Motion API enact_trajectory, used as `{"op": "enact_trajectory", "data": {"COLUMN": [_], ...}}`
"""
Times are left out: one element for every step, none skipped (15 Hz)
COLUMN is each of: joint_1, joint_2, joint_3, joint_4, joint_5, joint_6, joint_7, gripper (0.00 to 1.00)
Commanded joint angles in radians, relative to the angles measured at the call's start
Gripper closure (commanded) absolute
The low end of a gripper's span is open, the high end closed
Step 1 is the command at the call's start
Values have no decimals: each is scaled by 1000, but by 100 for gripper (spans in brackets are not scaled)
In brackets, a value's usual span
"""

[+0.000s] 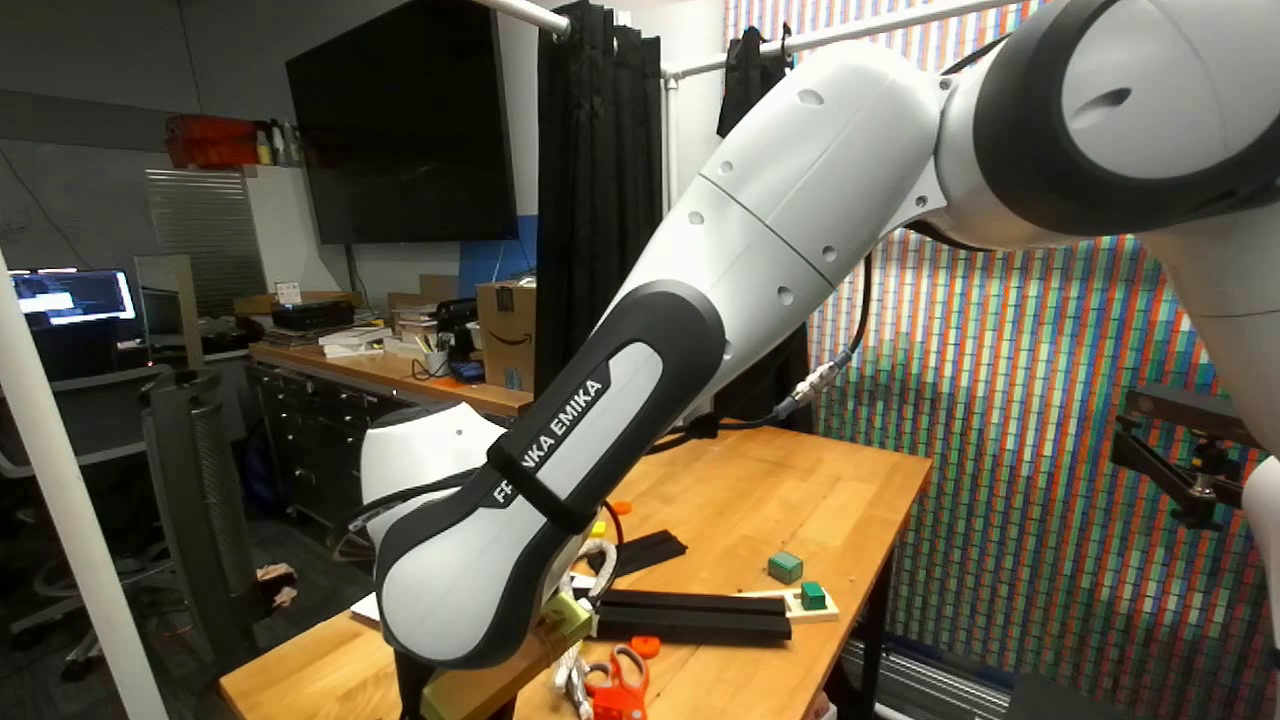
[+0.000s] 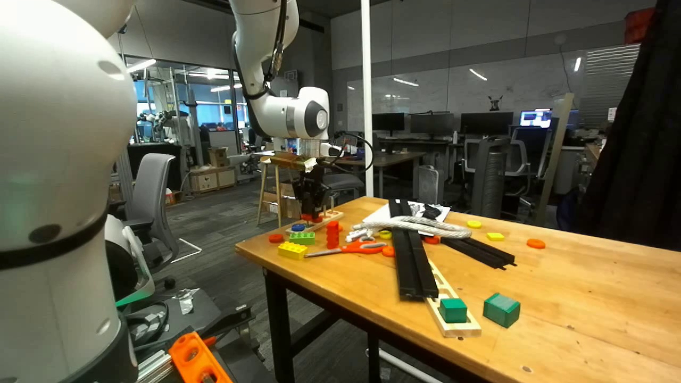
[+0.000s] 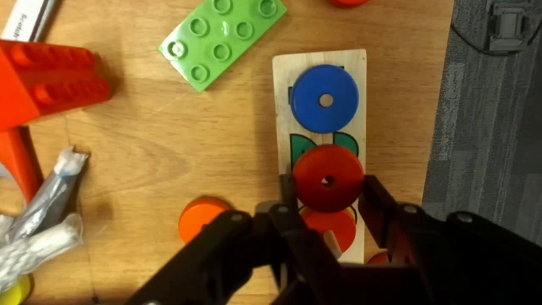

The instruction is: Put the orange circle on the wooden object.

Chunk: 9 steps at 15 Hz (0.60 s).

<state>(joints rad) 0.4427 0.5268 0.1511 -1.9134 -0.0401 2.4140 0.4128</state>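
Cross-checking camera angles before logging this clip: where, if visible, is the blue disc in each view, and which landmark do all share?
In an exterior view: the blue disc is slightly left of and below centre.
In an exterior view, with the robot arm across the middle: not visible.
Wrist view: the blue disc is right of centre, upper half, on the wooden board.
Shared landmark: the orange-handled scissors, cut off at the wrist view's left edge.

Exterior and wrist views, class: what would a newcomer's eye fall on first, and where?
The white arm, probably, which slants across an exterior view. In the wrist view, perhaps the red disc gripped by the end effector over a pale wooden board, then the blue disc on that board.
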Motion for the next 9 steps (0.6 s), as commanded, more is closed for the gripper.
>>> {"op": "enact_trajectory", "data": {"joint_1": [15, 10, 10, 8, 4, 1, -2, -4, -10], "joint_2": [56, 57, 57, 56, 57, 57, 57, 58, 58], "joint_3": [-29, -22, -23, -20, -16, -12, -8, -6, -1], "joint_4": [13, 11, 11, 11, 11, 11, 10, 9, 10], "joint_5": [-30, -22, -23, -18, -13, -9, -3, -1, 7], "joint_6": [9, 8, 9, 8, 8, 7, 7, 10, 10], "joint_7": [36, 27, 29, 24, 18, 11, 5, 1, -7], "gripper": [83, 82, 83, 83, 83, 82, 82, 82, 83]}}
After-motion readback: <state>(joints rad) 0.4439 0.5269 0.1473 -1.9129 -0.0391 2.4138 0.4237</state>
